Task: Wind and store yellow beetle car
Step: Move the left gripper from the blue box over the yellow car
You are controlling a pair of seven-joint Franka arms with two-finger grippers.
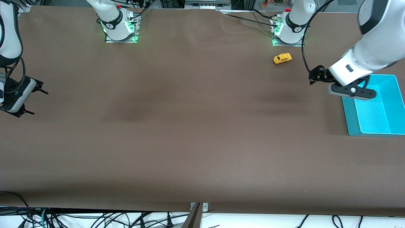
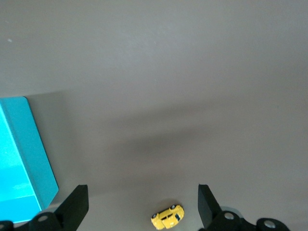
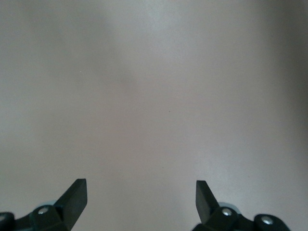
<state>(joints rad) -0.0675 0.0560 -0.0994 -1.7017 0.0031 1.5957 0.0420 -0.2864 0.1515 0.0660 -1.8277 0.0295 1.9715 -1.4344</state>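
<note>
I count one yellow beetle car on the desk near a blue bin; left gripper over desk, right gripper waiting, both spread wide, empty.

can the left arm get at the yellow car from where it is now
Probably yes. The left end effector hangs open over bare table beside the blue bin, and nothing lies between it and the yellow beetle car, which sits alone near the left arm's base.

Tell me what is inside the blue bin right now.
Nothing shows inside the blue bin: its visible floor is bare. The open left gripper and its wrist hang over one corner, hiding that part. The yellow beetle car sits outside on the table.
</note>
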